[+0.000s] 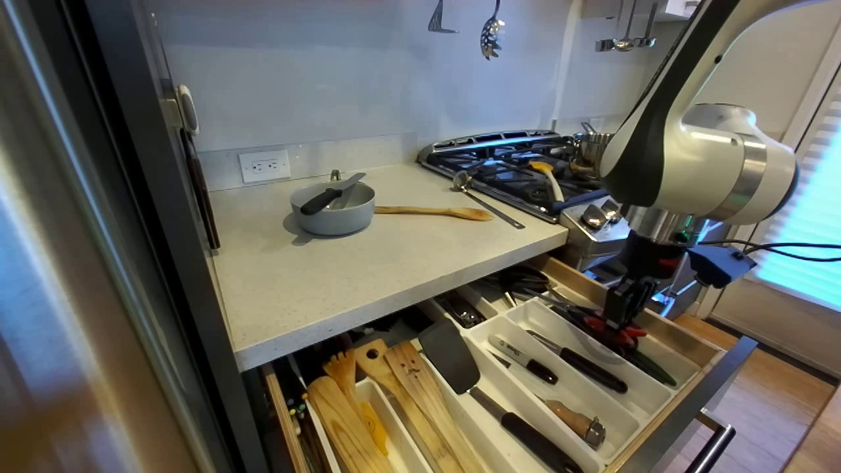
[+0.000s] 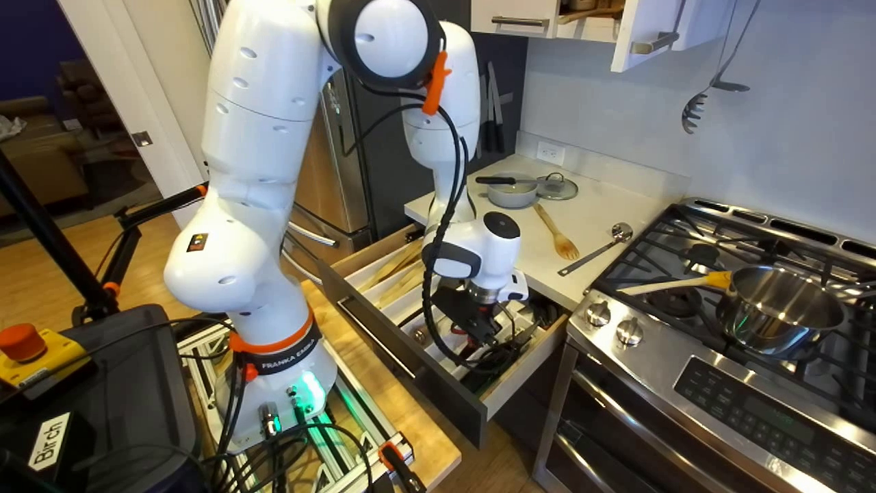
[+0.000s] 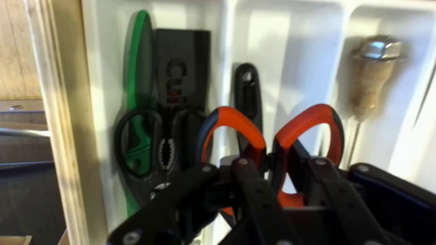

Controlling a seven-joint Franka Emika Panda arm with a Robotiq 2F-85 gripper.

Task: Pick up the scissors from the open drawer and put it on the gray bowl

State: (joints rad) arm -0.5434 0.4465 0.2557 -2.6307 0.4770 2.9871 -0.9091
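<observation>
Between the fingers of the gripper (image 3: 276,156), find the scissors (image 3: 298,124), with red loops plain in the wrist view and blades mostly hidden. Judge the pincer clenched on the inner sides of both handles, with fingers seemingly threaded through the loops; so count the grasp as made, by inference from the close set of those fingers. Whether raised clear or merely pinched in place, hard to say. Just below, apparently, make out a white divider (image 3: 225,78), with a black handle (image 3: 250,98) to one side and black kitchen shears (image 3: 143,187) and a long green tool (image 3: 135,64) to the other. In both exterior views, see red close under the fingertips and within the walls of the open drawer (image 3: 64,136); reckon the lift out as not yet done. Farther off, up on the counter (image 1: 420,263), spot the gray bowl (image 1: 338,223), well apart from the gripper, with a dark-handled utensil (image 1: 320,202) across the rim and a glass lid (image 2: 564,192) just beside, but with no scissors there. Past that, note a wooden spoon (image 1: 456,212) and a ladle (image 1: 493,209). Left to do, as judged: rise out of the drawer, cross the counter edge, come down over the bowl, settle the scissors beside the utensil, and let go.
</observation>
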